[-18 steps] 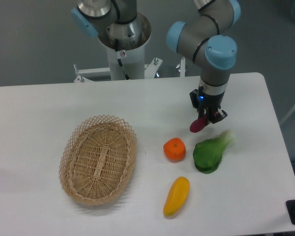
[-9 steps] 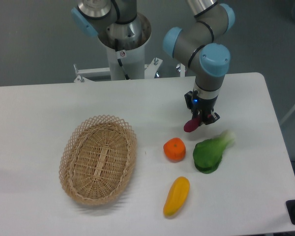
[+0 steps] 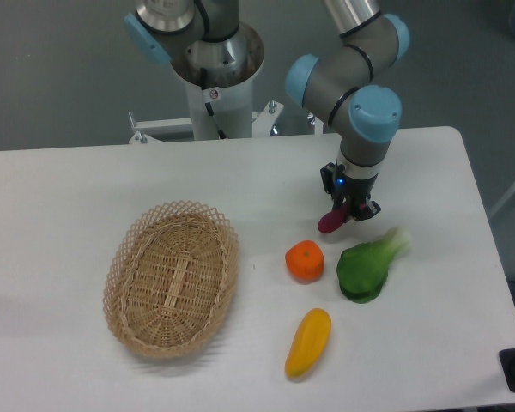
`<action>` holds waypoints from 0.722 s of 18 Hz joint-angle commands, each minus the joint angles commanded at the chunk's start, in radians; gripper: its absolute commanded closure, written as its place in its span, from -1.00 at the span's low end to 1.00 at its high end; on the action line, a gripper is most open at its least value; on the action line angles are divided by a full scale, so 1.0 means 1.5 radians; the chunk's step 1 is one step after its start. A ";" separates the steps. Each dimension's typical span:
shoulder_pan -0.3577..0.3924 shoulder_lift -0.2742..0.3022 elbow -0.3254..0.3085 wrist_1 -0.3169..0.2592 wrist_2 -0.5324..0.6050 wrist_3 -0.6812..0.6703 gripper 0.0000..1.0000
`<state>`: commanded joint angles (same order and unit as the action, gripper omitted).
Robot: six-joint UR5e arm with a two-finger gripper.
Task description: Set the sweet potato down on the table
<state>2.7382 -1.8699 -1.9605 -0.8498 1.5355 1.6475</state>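
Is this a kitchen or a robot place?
Most likely a robot lab, not a kitchen. A robot arm's gripper holds a sweet potato over a plain white table, where a wicker basket and toy-looking food, like the orange fruit, lie spread out. There is no stove or sink.

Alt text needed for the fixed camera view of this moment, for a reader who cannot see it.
A robot arm's two-finger gripper holds a small magenta-purple sweet potato just above a white table, behind a round orange fruit and a leafy green vegetable. An empty oval wicker basket sits to the left, a curved yellow-orange vegetable near the front edge.
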 joint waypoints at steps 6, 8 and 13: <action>0.001 0.010 0.006 0.007 0.001 -0.010 -1.00; 0.004 0.012 0.008 0.007 0.001 -0.011 -1.00; -0.003 0.029 0.039 0.009 -0.005 -0.080 -1.00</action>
<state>2.7336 -1.8270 -1.9023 -0.8360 1.5278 1.5280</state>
